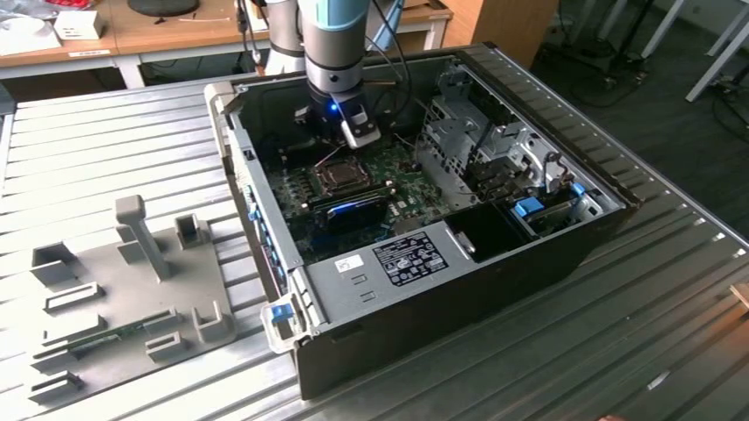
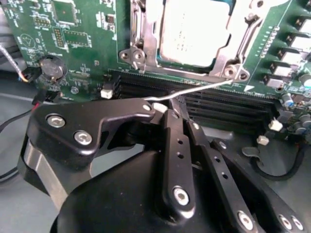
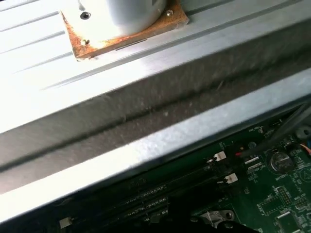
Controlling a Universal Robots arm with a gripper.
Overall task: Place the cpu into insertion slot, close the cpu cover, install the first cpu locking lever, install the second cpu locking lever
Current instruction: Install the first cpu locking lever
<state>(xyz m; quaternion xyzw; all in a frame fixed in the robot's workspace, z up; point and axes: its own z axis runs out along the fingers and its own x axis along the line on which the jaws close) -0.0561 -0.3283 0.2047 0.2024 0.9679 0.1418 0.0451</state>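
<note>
Second wrist view: gripper [image 2: 164, 109] clamped on free end of thin locking lever [image 2: 194, 91], just above black mem slots [image 2: 218, 104], w/ cpu [image 2: 194, 31] seated under closed cpu cover [image 2: 146, 43]; exterior view puts insertion slot [image 1: 340, 175] mid-board inside open PC case [image 1: 562, 254].

A ribbed metal table [image 1: 655, 289] of long parallel slats carries everything. An open computer case [image 1: 468, 307] lies on its side across the middle, open face up. Just beside it, toward the exterior view's left, a flat grey tray [image 1: 103, 281] rests on the slats (upright posts and small brackets rise from it, a green strip [image 1: 108, 337] among them). In the first wrist view, a brown-edged plate [image 3: 82, 41] sits flat on the table, a white cylinder [image 3: 126, 9] standing on it.
</note>
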